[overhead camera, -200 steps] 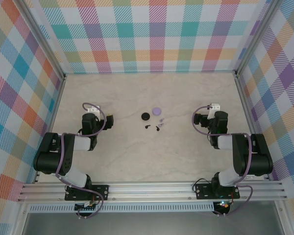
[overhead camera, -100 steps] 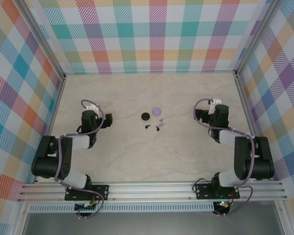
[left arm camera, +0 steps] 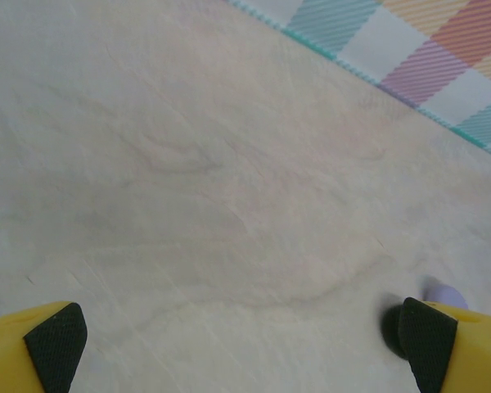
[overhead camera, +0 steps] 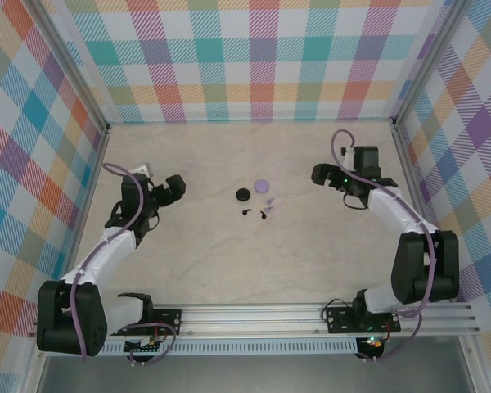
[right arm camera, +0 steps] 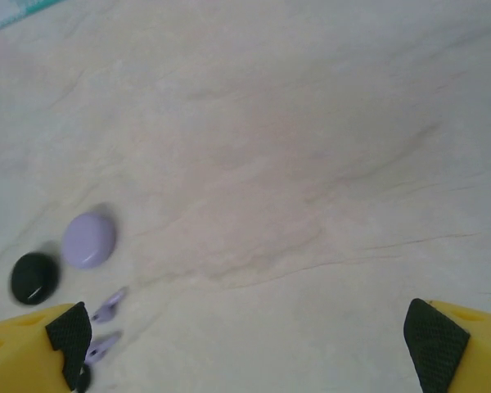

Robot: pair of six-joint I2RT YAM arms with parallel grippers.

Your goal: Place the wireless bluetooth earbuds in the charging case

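The right pincer (overhead camera: 319, 173) and left pincer (overhead camera: 173, 187) are hanging wide open, gripping nothing

The right one is hovering nearer the work: the lavender earbuds (right arm camera: 108, 305) are lying off to its left and a little toward the bases, their thin stems slanting, just beside the black earbuds (overhead camera: 247, 211) on the smooth marbled table (overhead camera: 229, 262). Beyond them the lavender case (right arm camera: 88, 241) and black case (right arm camera: 34, 277), glossy rounded pebbles, are sitting side by side, looking closed to me
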